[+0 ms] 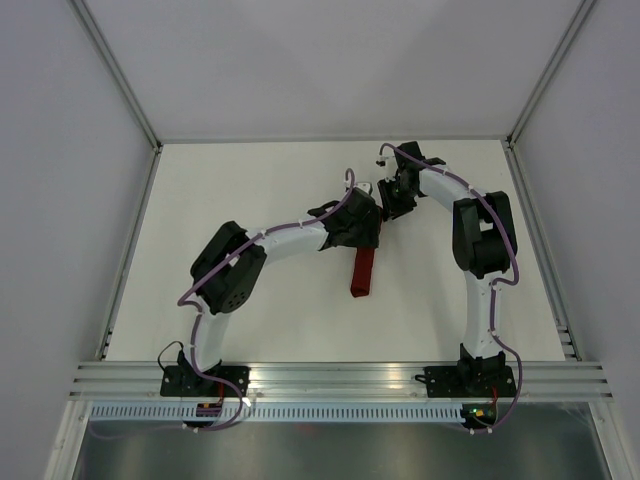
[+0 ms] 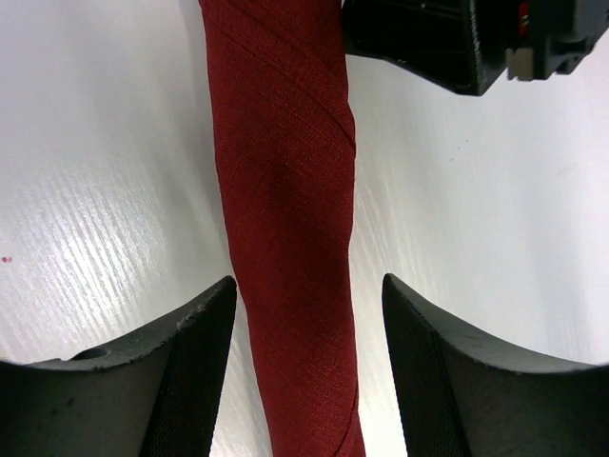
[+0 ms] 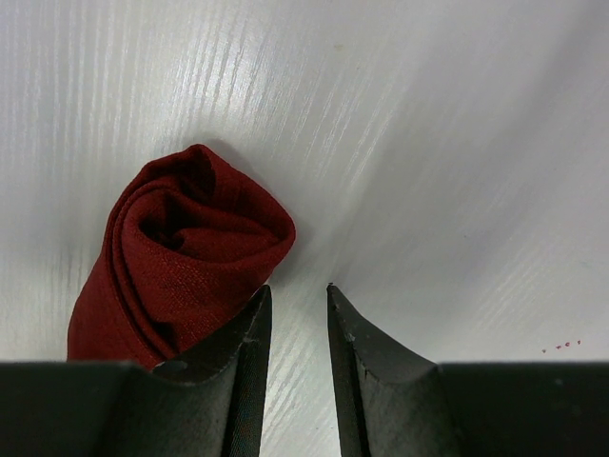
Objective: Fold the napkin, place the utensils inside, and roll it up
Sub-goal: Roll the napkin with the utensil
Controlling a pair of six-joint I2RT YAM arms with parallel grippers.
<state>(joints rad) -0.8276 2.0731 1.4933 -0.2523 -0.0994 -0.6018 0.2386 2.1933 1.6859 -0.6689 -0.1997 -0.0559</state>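
**2 grippers over 1 rolled napkin**

2 arm bases (image 1: 205, 382) sit at the near edge of the desk (image 1: 250, 180), and both arms reach in toward its middle. The napkin (image 1: 362, 275) is a dark red cloth wound into a tight tube. It lies about mid-desk, a touch toward the right edge, with its length running from the near edge toward the far edge. Its near end lies bare on the white top, and its far part passes under the left wrist in the overhead view.

The left gripper (image 2: 309, 281) is spread wide and straddles the tube (not squeezing it). Desk shows between the cloth and 1 finger (image 2: 447, 371). The other finger (image 2: 186, 376) sits right at the cloth's edge, and contact there cannot be told. A diagonal wrap seam crosses the tube at this spot.

Farther on, at the tube's far end, the right gripper (image 3: 295, 290) hovers with its 2 fingers drawn almost together. A thin strip of desk shows between them and they hold nothing. The spiral end of the roll lies just beside that gap, partly behind 1 finger (image 3: 238, 352).
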